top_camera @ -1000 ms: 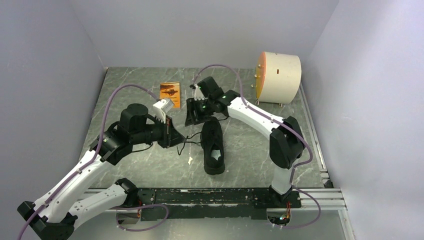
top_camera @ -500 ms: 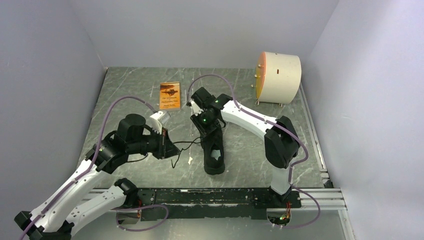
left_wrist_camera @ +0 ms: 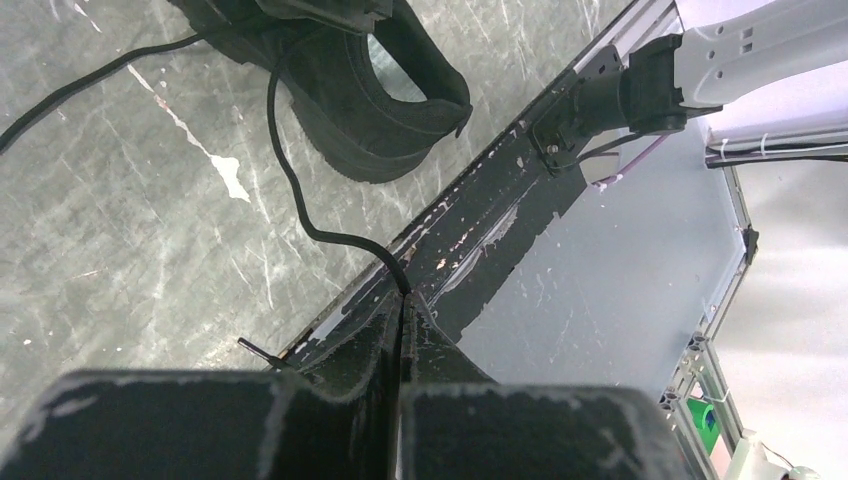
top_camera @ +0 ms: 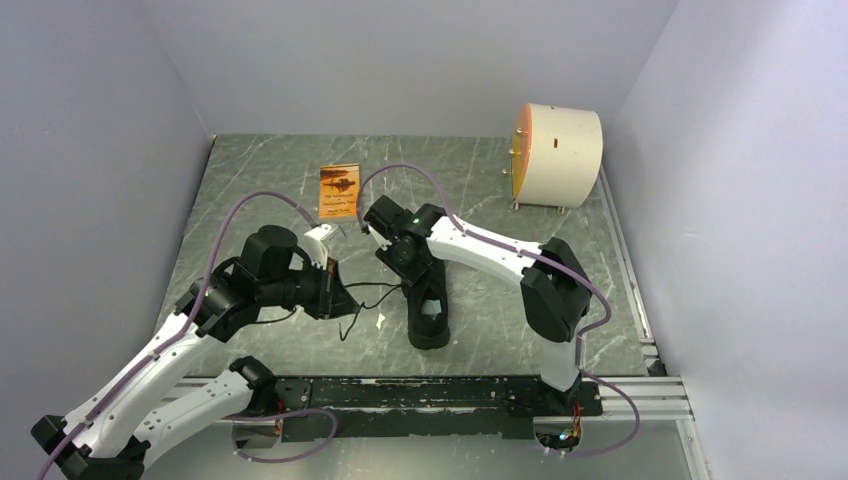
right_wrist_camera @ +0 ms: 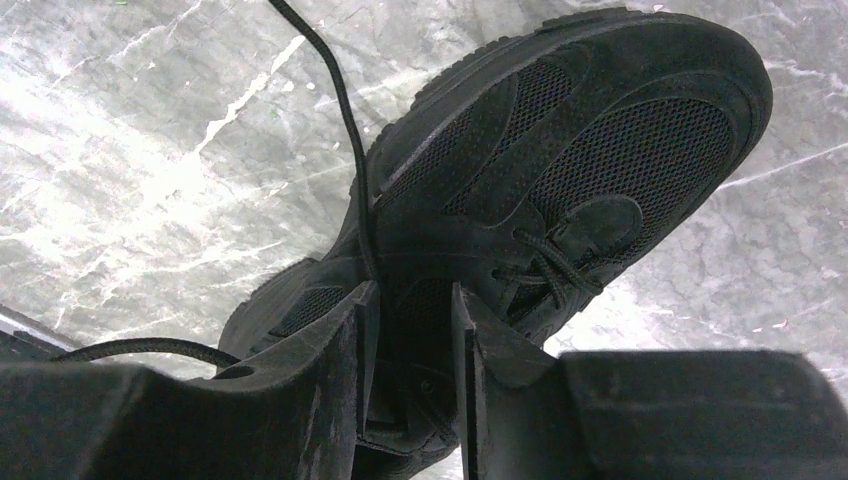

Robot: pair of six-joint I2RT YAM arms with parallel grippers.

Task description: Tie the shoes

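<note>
My left gripper pinches the thin corded lace; my right gripper, narrowly parted, hangs over the mesh shoe, mid-frame.

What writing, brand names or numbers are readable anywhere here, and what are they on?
Orange rectangular card on the grey marbled table: dark print around a picture, too small to read.
Black knit sneaker: no brand or label shows.
Cream drum with orange face: no readable marks.

The sneaker and its lace are black, the table grey-marbled.
</note>
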